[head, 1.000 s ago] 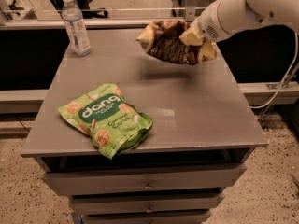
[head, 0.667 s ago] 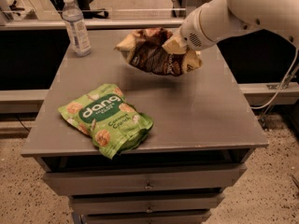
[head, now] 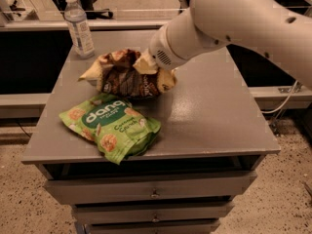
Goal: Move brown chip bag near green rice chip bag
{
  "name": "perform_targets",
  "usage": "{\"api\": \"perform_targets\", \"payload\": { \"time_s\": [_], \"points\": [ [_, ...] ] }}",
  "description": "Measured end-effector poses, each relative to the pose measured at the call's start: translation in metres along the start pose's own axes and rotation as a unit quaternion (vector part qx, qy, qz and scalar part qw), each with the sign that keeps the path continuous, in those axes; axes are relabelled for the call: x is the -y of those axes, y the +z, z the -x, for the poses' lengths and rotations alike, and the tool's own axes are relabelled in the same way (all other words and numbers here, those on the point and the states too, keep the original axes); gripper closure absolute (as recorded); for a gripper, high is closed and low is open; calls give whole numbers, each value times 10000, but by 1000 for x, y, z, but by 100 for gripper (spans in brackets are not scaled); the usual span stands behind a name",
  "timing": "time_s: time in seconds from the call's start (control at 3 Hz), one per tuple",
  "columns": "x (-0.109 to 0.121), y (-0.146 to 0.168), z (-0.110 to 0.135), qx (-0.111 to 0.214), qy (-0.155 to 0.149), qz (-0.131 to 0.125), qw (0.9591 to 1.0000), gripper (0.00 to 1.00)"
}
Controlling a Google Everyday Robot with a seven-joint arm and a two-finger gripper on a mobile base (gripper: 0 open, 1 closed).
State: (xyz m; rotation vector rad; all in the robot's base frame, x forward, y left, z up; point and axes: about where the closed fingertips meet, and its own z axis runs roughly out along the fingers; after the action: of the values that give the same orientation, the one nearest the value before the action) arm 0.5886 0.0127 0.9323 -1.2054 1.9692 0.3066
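The brown chip bag (head: pixel 122 78), crinkled dark brown with cream ends, hangs low over the middle of the grey table (head: pixel 214 116). My gripper (head: pixel 155 73) is opening at the bag's right end, and the white arm reaches in from the upper right. The green rice chip bag (head: pixel 109 126) lies flat near the table's front left. The brown bag sits just behind it, and their edges almost meet. I cannot tell whether the brown bag touches the tabletop.
A clear water bottle (head: pixel 79 26) stands upright at the table's back left corner. Drawers (head: pixel 151 191) run under the front edge. A cable (head: pixel 285 99) hangs at the right, beside a low ledge.
My gripper has carried the brown chip bag from the back right of the table down and to the left, ending just behind the green bag. The green bag has shifted slightly; the bottle has not moved.
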Motion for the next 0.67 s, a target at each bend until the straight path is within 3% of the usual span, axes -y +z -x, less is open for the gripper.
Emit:
{"api": "perform_targets", "payload": {
  "time_s": [0.67],
  "points": [
    [-45, 27, 5, -150, 22, 469, 9988, 37]
  ]
}}
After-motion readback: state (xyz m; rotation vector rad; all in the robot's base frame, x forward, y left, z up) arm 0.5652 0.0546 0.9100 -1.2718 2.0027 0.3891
